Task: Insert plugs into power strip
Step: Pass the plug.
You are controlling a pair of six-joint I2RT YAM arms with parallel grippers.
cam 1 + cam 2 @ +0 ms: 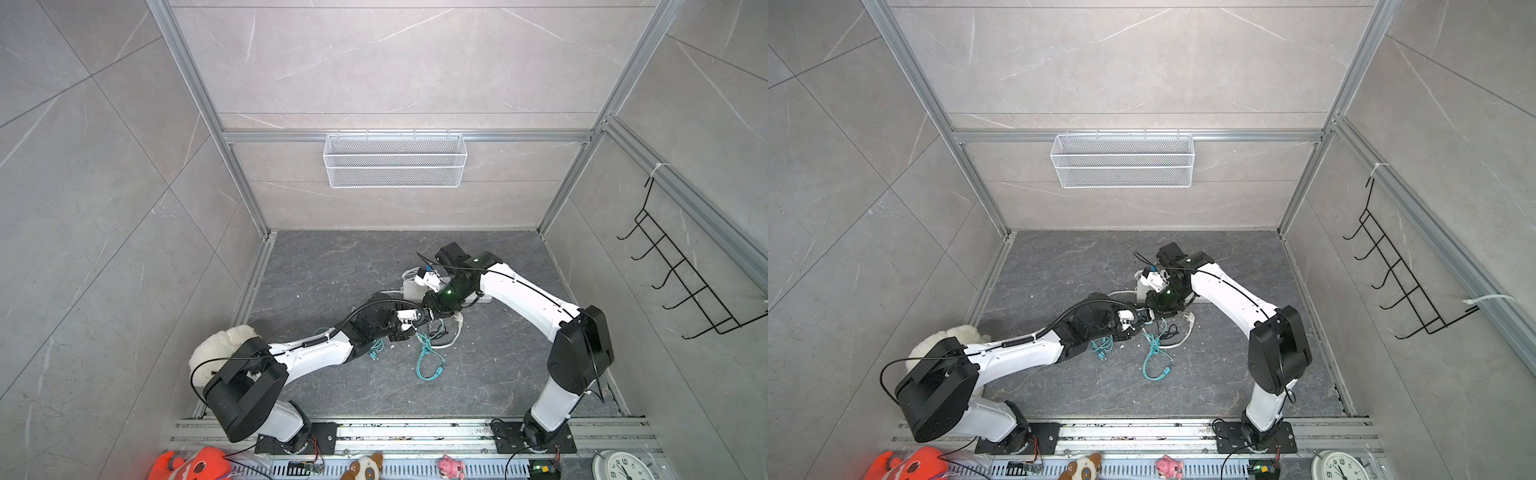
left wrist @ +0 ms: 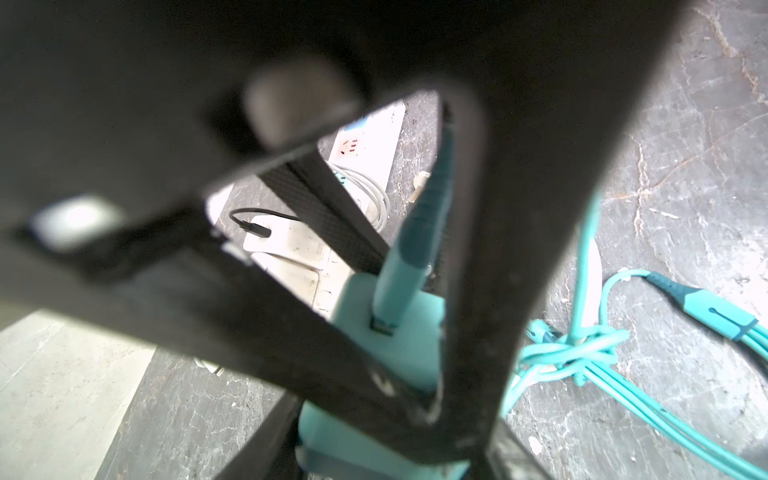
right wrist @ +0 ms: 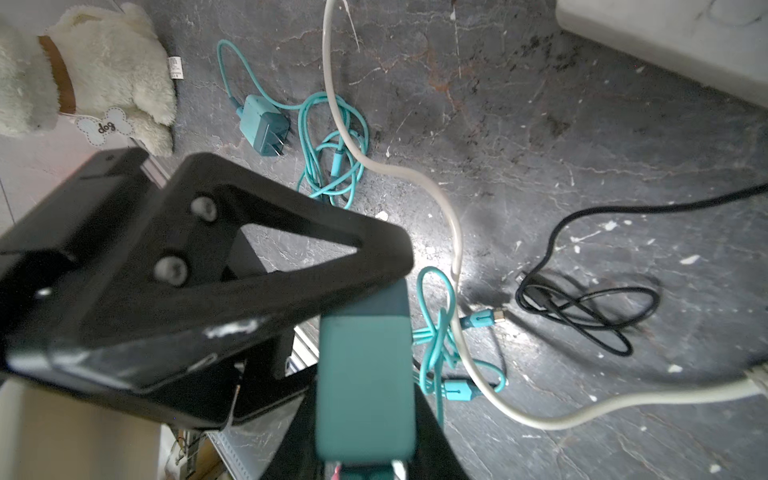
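Right hand (image 3: 405, 316) is clamping a teal blocky charger plug (image 3: 365, 374) above the dark stone desk (image 3: 582, 124). Left hand (image 1: 419, 318) is bracketing it, grip unclear, probably for regripping. The long white power strip (image 2: 374, 139) is lying just beyond. Tangled teal cable (image 3: 436, 345), thick white cord (image 3: 457, 232) and coiled black cable (image 3: 590, 303) are cluttering the approach.

- Both top views look down from above the near edge of the dark grey stone worktop (image 1: 332, 266), sharing the whole scene.
- Wrist views sit close behind black triangular fingers (image 2: 519, 208), facing it.
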